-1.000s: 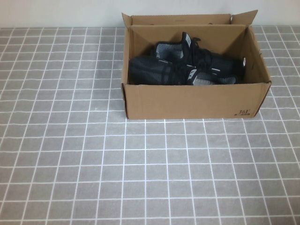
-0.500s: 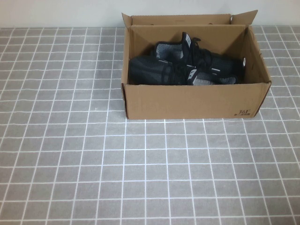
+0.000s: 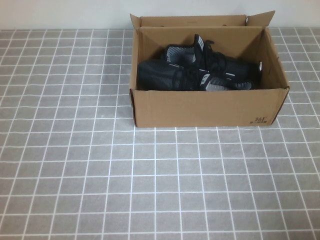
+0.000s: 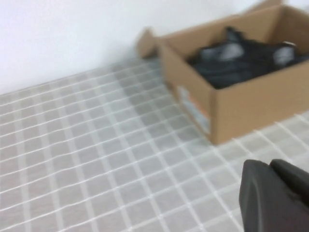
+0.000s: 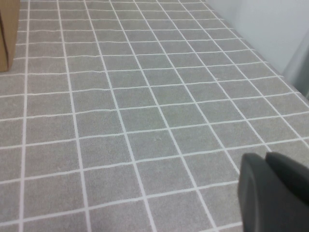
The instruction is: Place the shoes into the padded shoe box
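The padded shoe box (image 3: 205,107) is a brown cardboard box with upright flaps, standing at the back middle of the table. Both black shoes (image 3: 197,72) lie inside it, side by side. The left wrist view shows the box (image 4: 251,104) with the shoes (image 4: 246,55) in it, some way from my left gripper (image 4: 268,165), which is shut and empty over the tiled table. My right gripper (image 5: 264,156) is shut and empty over bare tiles, with only a corner of the box (image 5: 7,34) in its view. Neither gripper shows in the high view.
The table is covered in a grey tiled cloth (image 3: 100,175). A pale wall runs behind the box (image 3: 65,12). In the right wrist view the table's edge (image 5: 270,63) lies beside a light wall.
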You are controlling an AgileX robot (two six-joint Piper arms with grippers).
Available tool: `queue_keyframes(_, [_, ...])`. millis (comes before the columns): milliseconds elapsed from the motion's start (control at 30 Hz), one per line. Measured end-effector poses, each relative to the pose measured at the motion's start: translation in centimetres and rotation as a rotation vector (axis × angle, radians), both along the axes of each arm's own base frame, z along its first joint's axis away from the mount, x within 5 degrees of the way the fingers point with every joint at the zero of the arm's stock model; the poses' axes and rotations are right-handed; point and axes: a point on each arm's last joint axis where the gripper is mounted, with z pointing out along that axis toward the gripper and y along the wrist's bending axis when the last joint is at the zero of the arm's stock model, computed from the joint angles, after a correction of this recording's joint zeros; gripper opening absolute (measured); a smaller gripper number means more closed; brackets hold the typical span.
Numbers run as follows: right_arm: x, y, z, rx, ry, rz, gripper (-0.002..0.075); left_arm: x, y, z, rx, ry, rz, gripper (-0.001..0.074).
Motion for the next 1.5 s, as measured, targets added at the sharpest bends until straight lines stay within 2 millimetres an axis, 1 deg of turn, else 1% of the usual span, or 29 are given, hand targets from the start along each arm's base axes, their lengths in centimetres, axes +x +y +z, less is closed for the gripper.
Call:
queue_keyframes(167, [0.0,0.0,0.0,0.0,0.0,0.0,-0.0008,0.8,0.4,-3.2,-0.072,-0.082,0.127,-0.0004])
queue_keyframes(267, [0.0,0.0,0.0,0.0,0.0,0.0,-0.0008,0.9,0.5,-5.1,-0.088,-0.124,0.162,-0.0004])
queue_keyframes(533, [0.0,0.0,0.0,0.0,0.0,0.0,-0.0008,0.4,0.7,-8.8,-0.117,-0.209,0.172,-0.0004])
queue_keyframes(700, [0.0,0.0,0.0,0.0,0.0,0.0,-0.0008,0.1,0.7,-11.3,-0.181,-0.218,0.171,-0.0004])
queue_keyframes(800, [0.0,0.0,0.0,0.0,0.0,0.0,-0.0008,0.1,0.7,-12.7,-0.174,-0.213,0.173,-0.0004])
queue_keyframes(933, [0.0,0.0,0.0,0.0,0.0,0.0,-0.0008,0.3,0.7,-14.2,-0.13,-0.19,0.176,-0.0004])
queue_keyframes(1067, [0.0,0.0,0.0,0.0,0.0,0.0,-0.0008,0.5,0.7,-15.5,-0.123,-0.145,0.178,-0.0004])
queue_keyframes(1233, [0.0,0.0,0.0,0.0,0.0,0.0,-0.0008,0.4,0.6,-16.3,-0.134,-0.084,0.178,-0.0004])
queue_keyframes(1400, [0.0,0.0,0.0,0.0,0.0,0.0,-0.0008,0.3,0.6,-17.1,-0.106,0.004,0.177,-0.0004])
queue_keyframes(1500, [0.0,0.0,0.0,0.0,0.0,0.0,-0.0008,0.2,0.7,-17.3,-0.08,0.019,0.179,-0.0004])
